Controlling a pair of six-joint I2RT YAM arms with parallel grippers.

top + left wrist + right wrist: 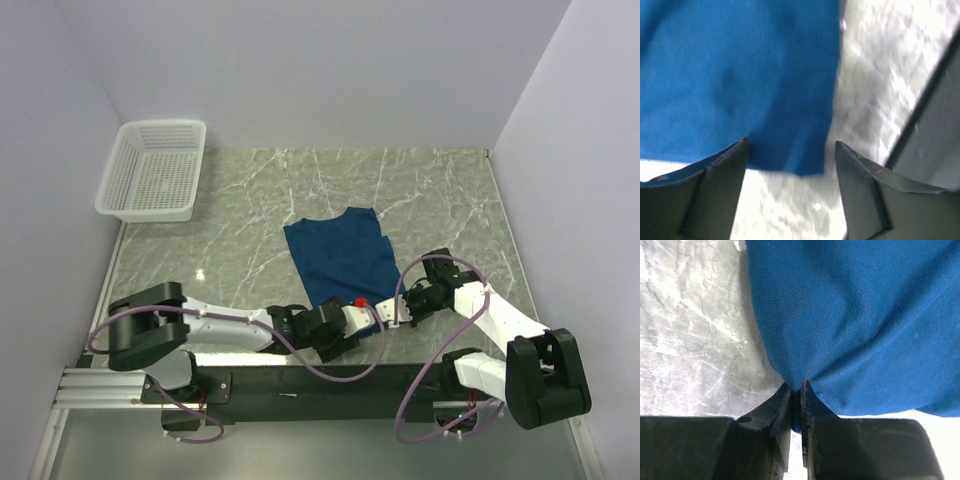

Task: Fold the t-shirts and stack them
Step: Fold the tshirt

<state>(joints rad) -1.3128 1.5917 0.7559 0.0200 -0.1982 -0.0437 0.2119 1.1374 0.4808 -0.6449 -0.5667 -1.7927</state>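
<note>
The dark blue t-shirt (340, 255) lies partly folded in a broad piece on the marble table, its lower end at the near edge. My right gripper (392, 312) reaches in from the right at that lower end. In the right wrist view the right gripper (796, 385) is shut on a pinched fold of the t-shirt (855, 315). My left gripper (362, 318) lies low at the same near end. In the left wrist view the left gripper (790, 150) stands open, with a corner of the t-shirt (740, 75) lying between its fingers, not pinched.
A white mesh basket (152, 170) stands at the far left of the table. White walls close in on the left, back and right. The dark front edge of the table (935, 130) runs just beside the left gripper.
</note>
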